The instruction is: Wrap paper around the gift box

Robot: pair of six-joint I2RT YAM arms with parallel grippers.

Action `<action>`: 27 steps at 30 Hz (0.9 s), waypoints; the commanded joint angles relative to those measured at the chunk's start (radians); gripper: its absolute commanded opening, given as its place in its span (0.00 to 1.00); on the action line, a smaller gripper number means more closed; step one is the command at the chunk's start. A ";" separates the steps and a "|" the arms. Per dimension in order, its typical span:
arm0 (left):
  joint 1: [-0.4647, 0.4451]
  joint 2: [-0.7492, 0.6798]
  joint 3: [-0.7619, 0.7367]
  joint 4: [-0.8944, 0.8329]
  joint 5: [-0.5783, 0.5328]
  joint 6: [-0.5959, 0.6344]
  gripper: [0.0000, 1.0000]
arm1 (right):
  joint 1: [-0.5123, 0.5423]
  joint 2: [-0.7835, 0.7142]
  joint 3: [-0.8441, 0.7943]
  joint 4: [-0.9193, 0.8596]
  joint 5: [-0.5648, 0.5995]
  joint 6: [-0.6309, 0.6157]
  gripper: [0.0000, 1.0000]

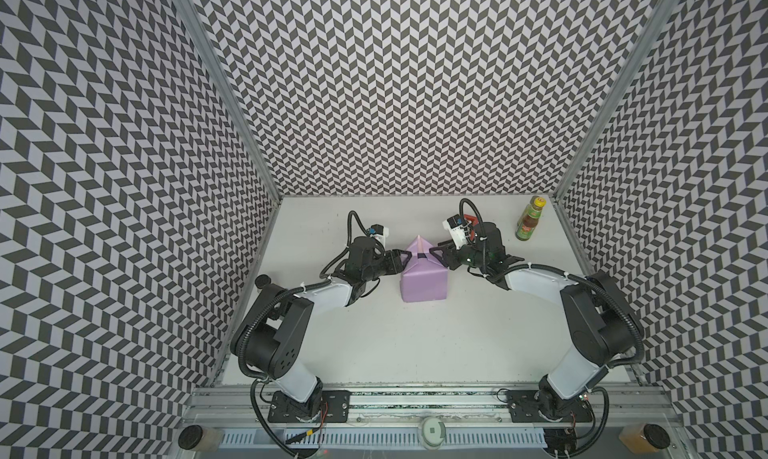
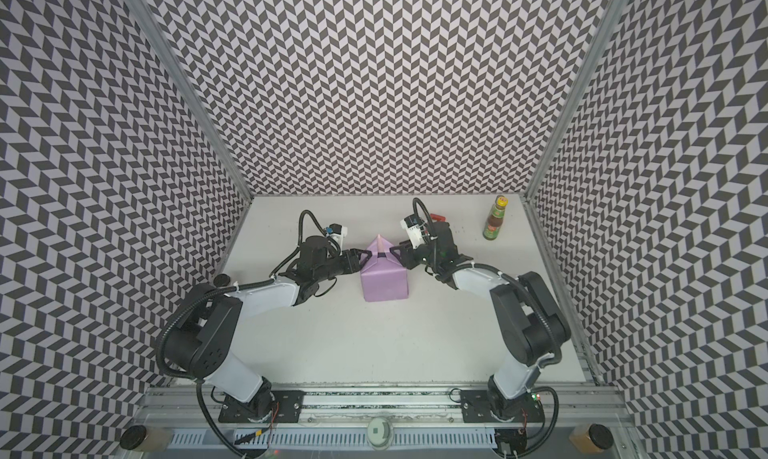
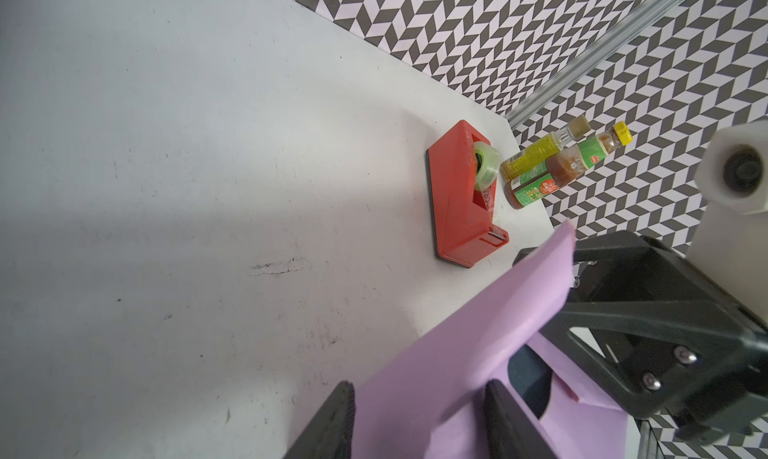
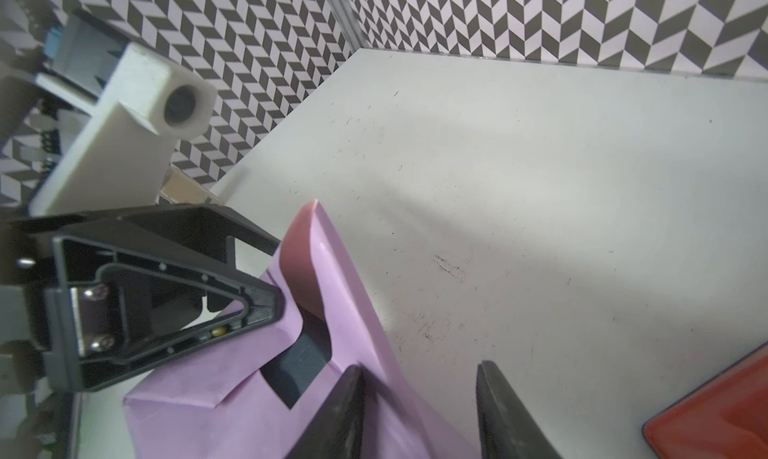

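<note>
Nearest me, the mounting rail point(image 1: 424, 396) carries both arm bases. Past the right arm, a red tape dispenser point(image 3: 461, 203) and a sauce bottle point(image 1: 528, 224) stand on the tabletop point(image 1: 415, 344), apart from the work. The gift box point(image 4: 299, 365) sits mid-tabletop, mostly covered by the paper point(image 1: 424, 282), whose far flap stands peaked. The left gripper point(image 1: 406, 260) and right gripper point(image 1: 432, 254) flank that flap. Both have jaws partly apart and touch the paper, and I see neither clamped on it.
</note>
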 commanded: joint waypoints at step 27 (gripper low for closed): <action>-0.007 0.006 -0.005 -0.151 -0.014 0.033 0.53 | -0.032 0.118 0.210 -0.231 -0.311 -0.424 0.03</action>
